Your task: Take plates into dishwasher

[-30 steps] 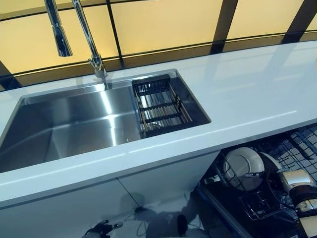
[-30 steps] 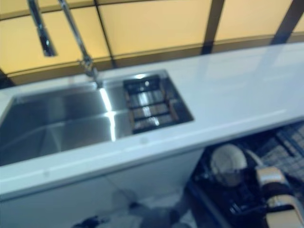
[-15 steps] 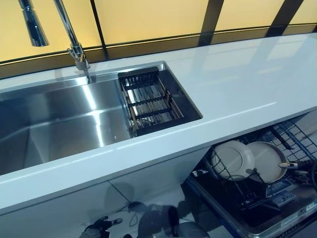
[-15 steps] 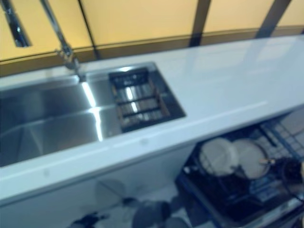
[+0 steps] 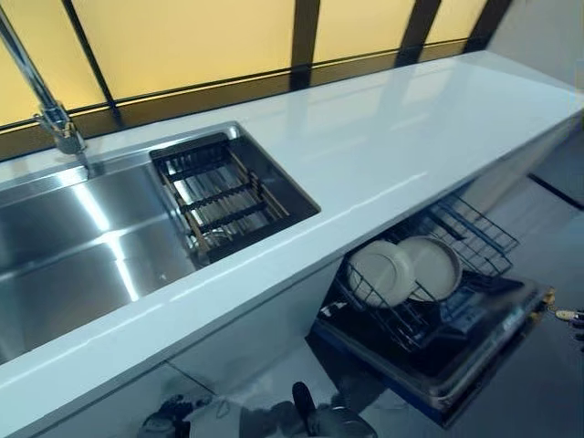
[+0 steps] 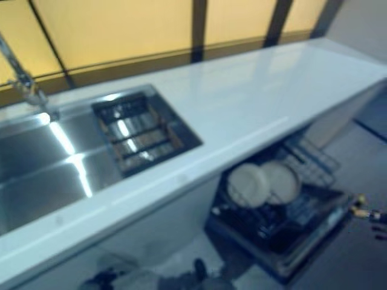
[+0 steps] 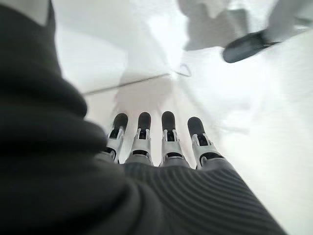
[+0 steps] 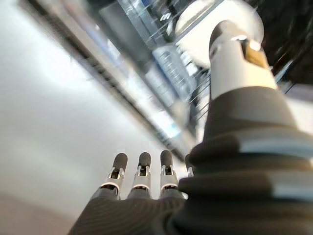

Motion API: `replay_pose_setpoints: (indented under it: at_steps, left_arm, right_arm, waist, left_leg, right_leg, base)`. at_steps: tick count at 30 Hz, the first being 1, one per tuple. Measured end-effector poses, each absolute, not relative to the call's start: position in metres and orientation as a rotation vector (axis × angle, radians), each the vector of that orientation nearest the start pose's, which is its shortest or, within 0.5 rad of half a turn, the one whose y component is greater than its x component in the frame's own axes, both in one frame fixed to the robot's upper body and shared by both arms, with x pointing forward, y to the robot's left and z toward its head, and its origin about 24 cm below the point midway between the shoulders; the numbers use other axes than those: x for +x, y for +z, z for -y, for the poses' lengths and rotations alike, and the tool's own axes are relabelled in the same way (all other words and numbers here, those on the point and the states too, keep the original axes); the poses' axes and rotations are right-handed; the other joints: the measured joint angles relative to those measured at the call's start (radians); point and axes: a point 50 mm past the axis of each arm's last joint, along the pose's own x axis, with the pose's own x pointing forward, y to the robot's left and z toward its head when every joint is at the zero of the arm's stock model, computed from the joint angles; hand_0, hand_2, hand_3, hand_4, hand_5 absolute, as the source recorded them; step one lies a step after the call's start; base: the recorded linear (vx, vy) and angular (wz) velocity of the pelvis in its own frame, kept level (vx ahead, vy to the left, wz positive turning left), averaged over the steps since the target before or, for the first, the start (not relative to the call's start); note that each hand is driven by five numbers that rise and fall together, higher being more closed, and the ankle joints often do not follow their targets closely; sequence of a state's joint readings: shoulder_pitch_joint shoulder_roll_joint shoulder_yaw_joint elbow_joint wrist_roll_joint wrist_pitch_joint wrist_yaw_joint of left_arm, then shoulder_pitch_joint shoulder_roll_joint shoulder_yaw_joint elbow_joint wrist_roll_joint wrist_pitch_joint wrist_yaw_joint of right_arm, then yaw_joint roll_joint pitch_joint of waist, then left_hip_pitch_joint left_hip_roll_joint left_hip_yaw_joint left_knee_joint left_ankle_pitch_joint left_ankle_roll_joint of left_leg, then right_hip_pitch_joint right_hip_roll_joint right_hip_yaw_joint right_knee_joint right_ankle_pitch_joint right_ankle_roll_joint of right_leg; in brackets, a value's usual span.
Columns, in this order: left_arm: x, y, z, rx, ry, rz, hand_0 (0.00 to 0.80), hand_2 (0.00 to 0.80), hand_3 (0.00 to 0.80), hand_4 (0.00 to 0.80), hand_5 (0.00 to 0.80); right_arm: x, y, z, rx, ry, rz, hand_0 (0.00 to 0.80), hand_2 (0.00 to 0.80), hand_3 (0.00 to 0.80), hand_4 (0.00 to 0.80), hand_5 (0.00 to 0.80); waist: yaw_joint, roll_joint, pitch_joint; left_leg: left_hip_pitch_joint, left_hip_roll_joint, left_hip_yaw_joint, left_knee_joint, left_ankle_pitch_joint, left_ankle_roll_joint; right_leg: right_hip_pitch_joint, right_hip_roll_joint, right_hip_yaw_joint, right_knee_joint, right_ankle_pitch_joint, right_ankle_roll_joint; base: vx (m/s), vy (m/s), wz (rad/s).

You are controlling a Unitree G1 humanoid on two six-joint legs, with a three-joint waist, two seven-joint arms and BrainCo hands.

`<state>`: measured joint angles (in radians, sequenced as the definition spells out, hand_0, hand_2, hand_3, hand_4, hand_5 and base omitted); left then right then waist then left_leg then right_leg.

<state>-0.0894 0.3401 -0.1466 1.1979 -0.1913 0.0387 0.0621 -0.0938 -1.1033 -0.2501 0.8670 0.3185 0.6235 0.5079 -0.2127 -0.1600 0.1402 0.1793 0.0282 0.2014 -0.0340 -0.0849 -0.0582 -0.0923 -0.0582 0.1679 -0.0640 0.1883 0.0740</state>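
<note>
Two white plates [image 5: 381,272] [image 5: 433,266] stand upright side by side in the pulled-out lower rack [image 5: 456,233] of the open dishwasher [image 5: 438,365] under the counter. My right hand [image 5: 570,316] shows only at the right edge, apart from the rack. In the right wrist view its fingers [image 8: 142,178] are straight and hold nothing, with the rack [image 8: 166,68] beyond them. My left hand [image 5: 160,422] hangs low by the floor at the lower left. Its fingers [image 7: 168,139] are straight and empty.
A white counter [image 5: 411,128] runs across above the dishwasher. A steel sink [image 5: 64,246] with a drain basket [image 5: 219,196] and a tap [image 5: 50,114] is at the left. White cabinet fronts [image 5: 246,338] stand below the sink. The open dishwasher door [image 5: 493,342] juts out over the floor.
The camera has swung to the right, so sink and counter slid left. My right hand has drawn back from the plates in the rack to the right edge.
</note>
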Motion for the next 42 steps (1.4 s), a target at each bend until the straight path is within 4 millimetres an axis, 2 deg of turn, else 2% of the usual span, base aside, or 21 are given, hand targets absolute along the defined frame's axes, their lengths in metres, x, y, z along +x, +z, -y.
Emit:
replay_pose_setpoints:
  at_steps: [2,6,10,13,14,15,16,18,20,22,23,24,25,29,32,36,37,38,39,41,42]
  left_arm:
    - [0.124,-0.141,-0.273,0.259,0.242,-1.144,0.0,0.0,0.0,0.0,0.0]
    - [0.109,-0.143,-0.283,0.279,0.271,-1.188,0.0,0.0,0.0,0.0,0.0]
    - [0.1,-0.14,-0.297,0.313,0.314,-1.215,0.0,0.0,0.0,0.0,0.0]
    - [0.103,-0.136,-0.305,0.283,0.387,-1.21,0.0,0.0,0.0,0.0,0.0]
    - [0.106,-0.135,-0.307,0.279,0.397,-1.205,0.0,0.0,0.0,0.0,0.0]
    - [0.116,-0.132,-0.305,0.259,0.408,-1.178,0.0,0.0,0.0,0.0,0.0]
    - [0.12,-0.132,-0.304,0.246,0.413,-1.168,0.0,0.0,0.0,0.0,0.0]
    - [0.131,-0.132,-0.297,0.203,0.441,-1.153,0.0,0.0,0.0,0.0,0.0]
    - [0.143,-0.128,-0.296,0.205,0.427,-1.102,0.0,0.0,0.0,0.0,0.0]
    - [0.14,-0.121,-0.312,0.234,0.458,-1.098,0.0,0.0,0.0,0.0,0.0]
    - [0.146,-0.114,-0.322,0.252,0.476,-1.074,0.0,0.0,0.0,0.0,0.0]
    - [0.157,-0.107,-0.327,0.266,0.48,-1.035,0.0,0.0,0.0,0.0,0.0]
    - [0.169,-0.101,-0.327,0.265,0.472,-0.999,0.0,0.0,0.0,0.0,0.0]
    - [0.195,-0.097,-0.306,0.189,0.432,-0.912,0.0,0.0,0.0,0.0,0.0]
    - [0.177,-0.115,-0.284,0.113,0.419,-0.956,0.0,0.0,0.0,0.0,0.0]
    - [0.131,-0.14,-0.269,0.066,0.427,-1.087,0.0,0.0,0.0,0.0,0.0]
    - [0.126,-0.143,-0.265,0.056,0.423,-1.1,0.0,0.0,0.0,0.0,0.0]
    - [0.115,-0.148,-0.263,0.05,0.429,-1.132,0.0,0.0,0.0,0.0,0.0]
    - [0.103,-0.15,-0.266,0.041,0.452,-1.167,0.0,0.0,0.0,0.0,0.0]
    - [0.092,-0.152,-0.269,0.038,0.474,-1.201,0.0,0.0,0.0,0.0,0.0]
    - [0.086,-0.156,-0.263,0.037,0.46,-1.232,0.0,0.0,0.0,0.0,0.0]
  right_arm:
    - [0.138,0.067,0.476,-0.035,-0.53,-1.004,0.0,0.0,0.0,0.0,0.0]
    - [0.13,0.046,0.472,0.091,-0.626,-0.973,0.0,0.0,0.0,0.0,0.0]
    - [0.111,0.018,0.467,0.152,-0.793,-1.012,0.0,0.0,0.0,0.0,0.0]
    - [0.113,-0.002,0.457,0.207,-0.887,-0.984,0.0,0.0,0.0,0.0,0.0]
    - [0.119,-0.007,0.452,0.237,-0.89,-0.966,0.0,0.0,0.0,0.0,0.0]
    - [0.139,-0.011,0.442,0.29,-0.877,-0.907,0.0,0.0,0.0,0.0,0.0]
    - [0.16,-0.012,0.432,0.338,-0.847,-0.858,0.0,0.0,0.0,0.0,0.0]
    - [0.163,-0.028,0.416,0.385,-0.809,-0.887,0.0,0.0,0.0,0.0,0.0]
    - [0.149,-0.048,0.404,0.395,-0.807,-0.978,0.0,0.0,0.0,0.0,0.0]
    - [0.16,-0.06,0.385,0.438,-0.746,-0.982,0.0,0.0,0.0,0.0,0.0]
    - [0.162,-0.067,0.375,0.45,-0.718,-0.991,0.0,0.0,0.0,0.0,0.0]
    - [0.16,-0.074,0.366,0.467,-0.704,-1.007,0.0,0.0,0.0,0.0,0.0]
    - [0.164,-0.077,0.36,0.472,-0.684,-1.014,0.0,0.0,0.0,0.0,0.0]
    - [0.168,-0.077,0.356,0.476,-0.686,-1.02,0.0,0.0,0.0,0.0,0.0]
    - [0.163,-0.08,0.356,0.472,-0.705,-1.051,0.0,0.0,0.0,0.0,0.0]
    - [0.129,-0.087,0.366,0.451,-0.784,-1.133,0.0,0.0,0.0,0.0,0.0]
    - [0.113,-0.089,0.373,0.441,-0.831,-1.165,0.0,0.0,0.0,0.0,0.0]
    - [0.097,-0.092,0.376,0.435,-0.874,-1.2,0.0,0.0,0.0,0.0,0.0]
    - [0.089,-0.097,0.371,0.442,-0.878,-1.221,0.0,0.0,0.0,0.0,0.0]
    - [0.078,-0.106,0.363,0.477,-0.89,-1.239,0.0,0.0,0.0,0.0,0.0]
    - [0.069,-0.103,0.37,0.47,-0.924,-1.219,0.0,0.0,0.0,0.0,0.0]
  waist:
    - [-0.013,-0.019,0.006]
    - [-0.001,0.006,0.034]
    - [0.037,0.061,0.037]
    - [0.1,0.066,0.049]
    - [0.122,0.057,0.053]
    - [0.147,0.052,0.05]
    - [0.191,0.081,0.052]
    - [0.191,0.126,0.061]
    - [0.232,0.116,0.055]
    - [0.235,0.09,0.047]
    - [0.244,0.064,0.044]
    - [0.259,0.048,0.055]
    - [0.268,0.066,0.07]
    - [0.253,0.114,0.115]
    - [0.259,0.154,0.142]
    - [0.268,0.225,0.142]
    - [0.254,0.242,0.134]
    - [0.257,0.258,0.118]
    - [0.255,0.233,0.111]
    - [0.248,0.115,0.098]
    - [0.221,0.12,0.083]
  left_leg:
    - [0.002,-0.019,0.026,0.011,-0.006,0.011]
    - [0.019,0.008,0.117,0.006,-0.002,0.018]
    - [0.024,0.081,0.186,-0.009,0.011,-0.004]
    - [-0.007,0.133,0.198,0.083,-0.009,-0.016]
    - [-0.048,0.123,0.165,0.133,-0.033,0.014]
    - [-0.145,0.036,0.1,0.13,-0.065,0.072]
    - [-0.173,0.015,0.023,0.088,0.001,0.091]
    - [-0.191,0.089,-0.014,0.096,0.033,0.042]
    - [-0.18,0.126,0.013,0.11,0.05,0.015]
    - [-0.212,0.173,-0.003,0.147,0.048,-0.001]
    - [-0.258,0.197,-0.033,0.187,0.059,-0.027]
    - [-0.294,0.234,-0.065,0.213,0.066,-0.045]
    - [-0.333,0.285,-0.107,0.238,0.077,-0.063]
    - [-0.441,0.359,-0.199,0.247,0.235,-0.108]
    - [-0.415,0.35,-0.164,0.129,0.447,-0.118]
    - [-0.447,0.308,-0.058,0.112,0.535,-0.028]
    - [-0.465,0.301,-0.04,0.098,0.534,-0.029]
    - [-0.473,0.292,-0.009,0.104,0.452,-0.105]
    - [-0.485,0.248,0.047,0.163,0.255,-0.033]
    - [-0.511,0.146,0.184,0.579,0.054,0.098]
    - [-0.455,0.127,0.218,0.653,0.034,0.111]
  right_leg:
    - [-0.017,-0.028,-0.046,0.004,-0.008,0.013]
    - [-0.024,-0.064,-0.203,-0.007,-0.087,0.117]
    - [-0.051,-0.078,-0.27,0.241,-0.1,0.101]
    - [-0.005,-0.071,-0.283,0.266,-0.118,0.017]
    - [-0.011,-0.066,-0.277,0.246,-0.107,0.006]
    - [-0.01,-0.064,-0.231,0.121,-0.049,0.02]
    - [-0.018,-0.028,-0.196,0.028,0.03,0.108]
    - [0.022,-0.065,-0.216,0.193,-0.112,0.042]
    - [0.083,-0.189,-0.236,0.27,-0.12,0.085]
    - [0.167,-0.231,-0.232,0.102,-0.033,0.115]
    - [0.204,-0.219,-0.23,0.032,0.027,0.127]
    - [0.207,-0.185,-0.247,0.014,-0.037,0.169]
    - [0.202,-0.133,-0.252,0.014,-0.083,0.169]
    - [0.219,-0.016,-0.302,0.046,-0.264,0.074]
    - [0.224,0.003,-0.338,0.102,-0.307,0.037]
    - [0.228,0.028,-0.366,0.172,-0.349,0.014]
    - [0.216,0.021,-0.398,0.205,-0.369,0.01]
    - [0.203,0.012,-0.42,0.224,-0.378,0.012]
    - [0.195,-0.035,-0.442,0.229,-0.376,0.013]
    - [0.178,-0.21,-0.457,0.26,-0.364,0.041]
    - [0.214,-0.224,-0.47,0.268,-0.352,0.063]
  base:
    - [-0.086,0.059,-0.38]
    - [-0.187,-0.037,-0.58]
    - [-0.331,-0.13,-0.44]
    - [-0.285,-0.219,-0.55]
    - [-0.251,-0.299,-0.82]
    - [-0.252,-0.372,-1.33]
    - [-0.278,-0.488,-1.49]
    - [-0.2,-0.5,-0.29]
    - [-0.182,-0.534,-0.1]
    - [-0.264,-0.695,-0.28]
    - [-0.358,-0.861,0.0]
    - [-0.3,-0.74,0.14]
    - [-0.233,-0.593,0.29]
    - [-0.115,-0.36,0.76]
    - [-0.08,-0.278,0.84]
    - [-0.27,-0.314,0.91]
    - [-0.228,-0.244,1.15]
    - [-0.205,-0.215,0.96]
    - [-0.256,-0.219,0.56]
    - [-0.222,-0.098,0.29]
    - [-0.163,-0.009,0.57]
